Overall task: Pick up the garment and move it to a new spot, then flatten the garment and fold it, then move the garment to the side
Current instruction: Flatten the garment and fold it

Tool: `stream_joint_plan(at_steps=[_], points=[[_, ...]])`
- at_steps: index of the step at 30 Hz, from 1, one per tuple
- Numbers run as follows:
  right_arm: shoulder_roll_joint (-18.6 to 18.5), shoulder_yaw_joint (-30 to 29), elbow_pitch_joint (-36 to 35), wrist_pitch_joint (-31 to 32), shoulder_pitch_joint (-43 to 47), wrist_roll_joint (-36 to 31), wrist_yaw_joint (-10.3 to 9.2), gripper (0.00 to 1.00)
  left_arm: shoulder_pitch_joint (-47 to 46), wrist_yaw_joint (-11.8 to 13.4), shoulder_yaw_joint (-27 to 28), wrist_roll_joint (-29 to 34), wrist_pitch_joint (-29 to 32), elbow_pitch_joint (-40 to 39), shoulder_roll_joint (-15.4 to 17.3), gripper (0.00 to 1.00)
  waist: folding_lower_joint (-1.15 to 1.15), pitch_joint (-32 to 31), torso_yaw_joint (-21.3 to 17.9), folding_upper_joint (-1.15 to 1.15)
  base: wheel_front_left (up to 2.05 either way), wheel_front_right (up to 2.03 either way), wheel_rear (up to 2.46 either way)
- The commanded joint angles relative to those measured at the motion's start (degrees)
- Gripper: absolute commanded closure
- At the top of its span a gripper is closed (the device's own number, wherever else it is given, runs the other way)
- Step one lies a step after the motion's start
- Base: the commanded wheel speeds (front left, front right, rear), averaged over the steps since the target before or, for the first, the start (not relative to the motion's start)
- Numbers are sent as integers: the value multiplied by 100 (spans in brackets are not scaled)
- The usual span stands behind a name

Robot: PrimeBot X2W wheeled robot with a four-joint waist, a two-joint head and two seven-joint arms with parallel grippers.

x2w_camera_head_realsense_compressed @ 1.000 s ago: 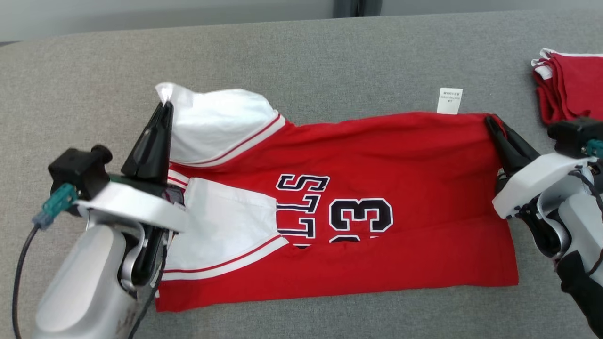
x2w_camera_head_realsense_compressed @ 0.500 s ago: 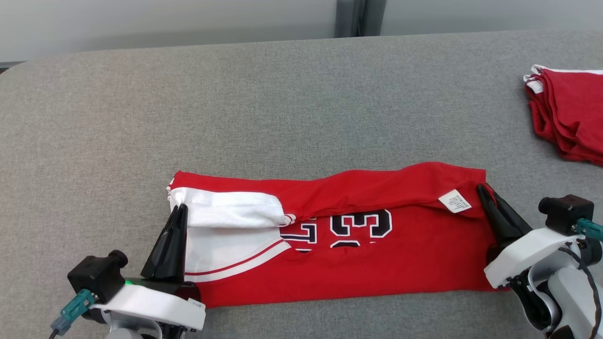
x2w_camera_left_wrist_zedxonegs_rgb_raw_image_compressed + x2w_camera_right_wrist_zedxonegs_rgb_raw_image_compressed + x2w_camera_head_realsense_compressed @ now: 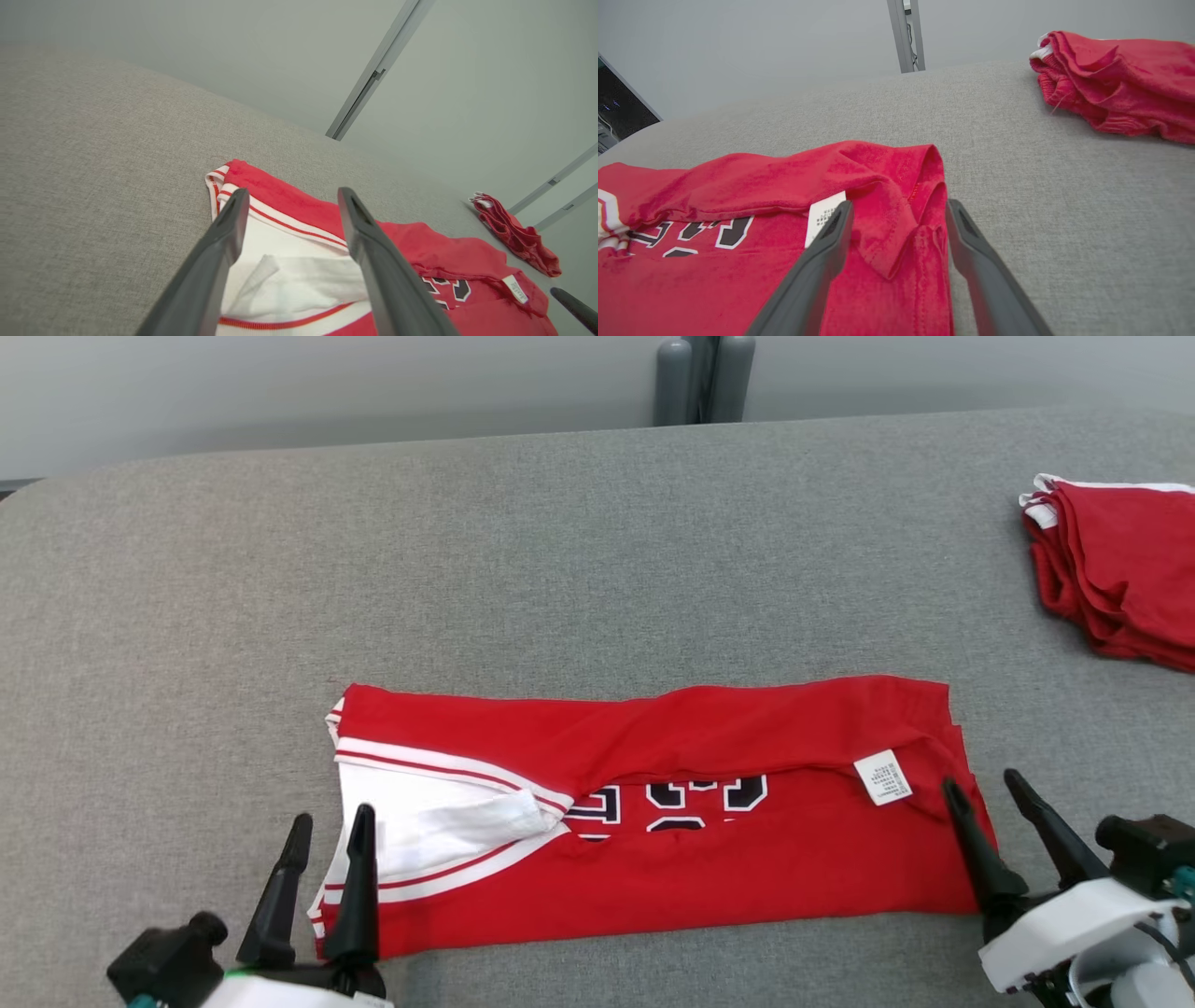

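Garment [image 3: 653, 859] lay as a long red band across the near middle of the grey worktop [image 3: 560, 569]. Its far edge was folded over toward the near side, half covering the black numerals. White sleeve panel [image 3: 439, 821] at the left end; white tag [image 3: 882, 777] near the right end. Left hand [image 3: 332, 815] at the left end, fingers spread wide, gripping nothing. Right hand [image 3: 979, 779] at the right end, likewise wide and empty, straddling the garment's right edge. Stack of red garments [image 3: 1120, 588] at far right, well apart.
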Motion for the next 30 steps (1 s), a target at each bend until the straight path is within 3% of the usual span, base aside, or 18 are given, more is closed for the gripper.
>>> stream_joint_plan(at_steps=[1,7,14,21,30], points=[[7,-169,-141,36,142,-85,0,0,173,-40,88,60,-21,-106,-6,0,0,-16,-28,0,0,0,0],[147,-714,-622,194,416,-340,0,0,411,-47,366,294,-23,-402,-103,0,0,-107,-42,0,0,0,0],[403,-1090,-788,610,234,-599,0,0,-28,-128,207,830,-23,-338,-211,0,0,-232,5,0,0,0,0],[570,-1108,-63,1203,-296,-831,0,0,-345,-140,135,1173,-24,-120,-435,0,0,-272,51,0,0,0,0],[638,-932,1140,1499,-859,-972,0,0,-393,-263,272,1327,-23,-6,-600,0,0,-227,234,0,0,0,0]])
